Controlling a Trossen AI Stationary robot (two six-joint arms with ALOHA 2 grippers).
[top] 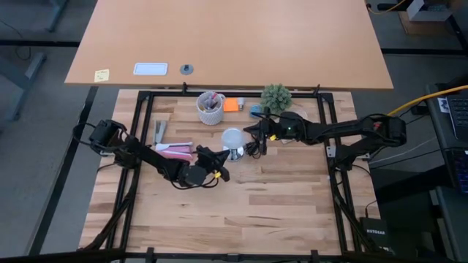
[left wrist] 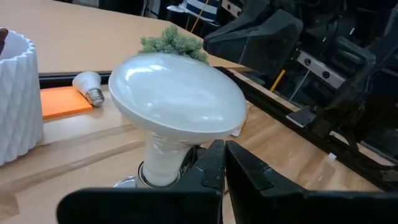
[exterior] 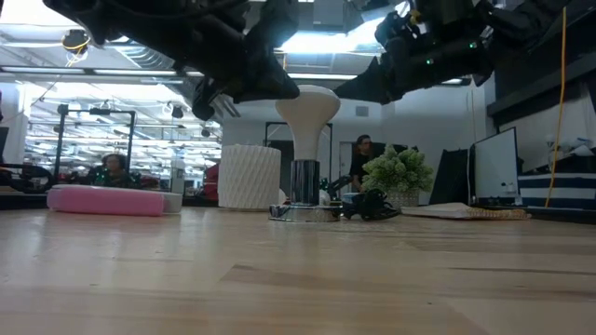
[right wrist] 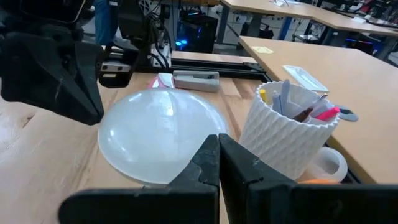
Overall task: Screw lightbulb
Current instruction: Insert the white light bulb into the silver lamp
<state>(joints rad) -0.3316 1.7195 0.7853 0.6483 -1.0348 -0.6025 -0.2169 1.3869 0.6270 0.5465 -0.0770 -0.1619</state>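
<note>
You had the lightbulb (top: 232, 137) upright in its silvery socket (exterior: 304, 212) near the table's (top: 278, 212) far edge, by the white pen cup (top: 210, 109). Both grippers, left (top: 219, 158) and right (top: 254, 130), flanked it, jaws closed on nothing. Likely light, slick, fragile: hold the dome's rim gently.

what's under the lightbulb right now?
The lightbulb stands upright, neck down in a silvery round fitting on the table. Its screw base is hidden inside the fitting, so how far it is threaded cannot be seen.
</note>
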